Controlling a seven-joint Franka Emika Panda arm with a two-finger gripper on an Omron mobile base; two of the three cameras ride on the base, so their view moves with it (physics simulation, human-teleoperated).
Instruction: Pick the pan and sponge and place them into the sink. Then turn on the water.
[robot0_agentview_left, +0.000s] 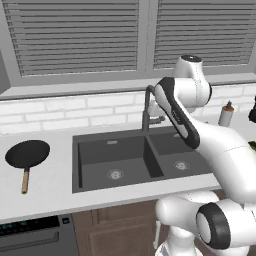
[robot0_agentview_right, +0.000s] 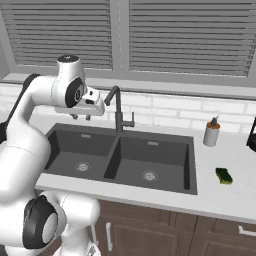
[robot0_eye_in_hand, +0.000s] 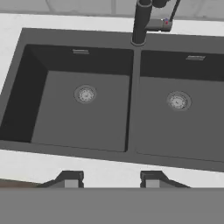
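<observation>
Pan (robot0_agentview_left: 27, 153) lies on the counter (robot0_agentview_left: 55, 192) left of the sink (robot0_agentview_left: 76, 165) in the left base view, wooden handle toward the front edge, well apart from the arm.

Right base view: the sponge (robot0_agentview_right: 224, 175) sits on the counter right of the sink, near the soap bottle (robot0_agentview_right: 212, 131); the gripper (robot0_agentview_right: 80, 116) hangs above the left basin beside the faucet (robot0_agentview_right: 118, 111).

Hand view: both fingertips (robot0_eye_in_hand: 70, 178) stand apart, holding nothing, only about half spread. Both basins are bare. Swing left and descend squarely over the pan's handle before closing.
</observation>
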